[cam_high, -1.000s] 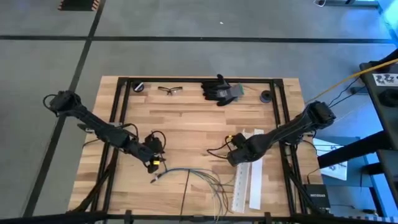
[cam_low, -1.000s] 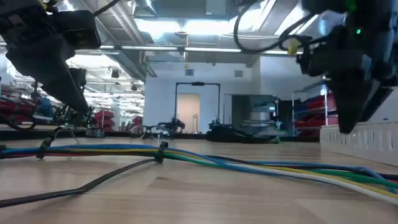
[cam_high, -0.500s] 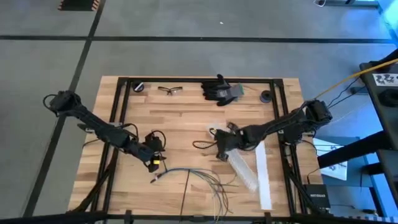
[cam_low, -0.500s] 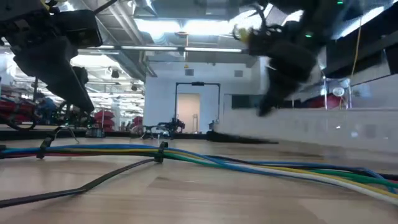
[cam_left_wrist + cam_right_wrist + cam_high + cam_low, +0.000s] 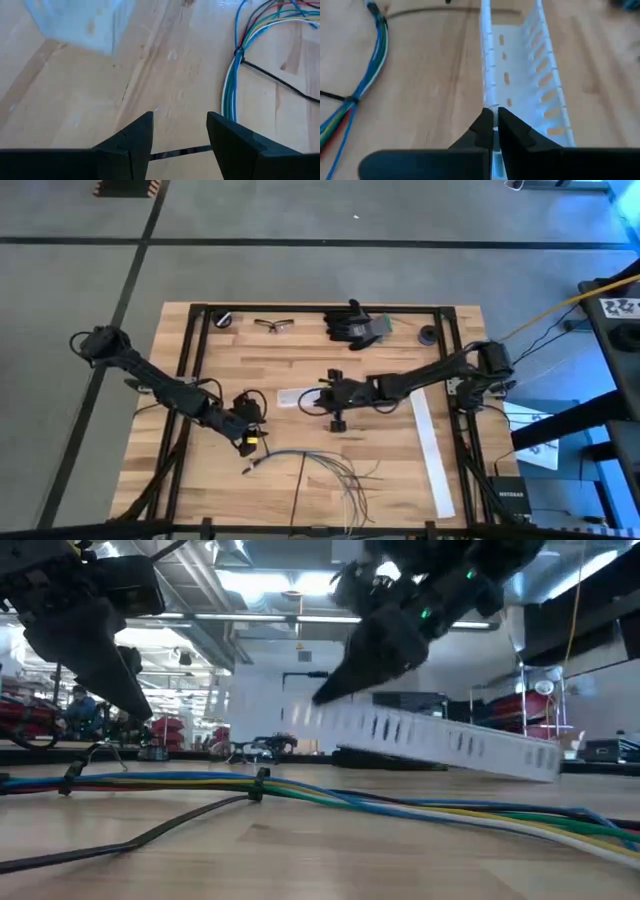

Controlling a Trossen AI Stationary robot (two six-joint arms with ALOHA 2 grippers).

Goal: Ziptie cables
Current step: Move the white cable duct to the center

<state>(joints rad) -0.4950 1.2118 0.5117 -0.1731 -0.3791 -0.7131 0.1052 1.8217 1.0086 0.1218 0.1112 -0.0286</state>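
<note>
The wooden desk carries everything. The right pincer reaches to mid-desk, clamped on the wall of a white slotted cable duct, which it holds tilted above the surface; a flat white strip lies by the right edge. The left pincer hovers with fingers apart, apparently just beside the cables fanned along the near edge.

1. Overhead ceiling lights glare bright in the low view.
2. Table evenly lit, shadows soft.
3. Perforated strip motion-blurred.
4. Left wrist view soft, its far corner hazy.
</note>
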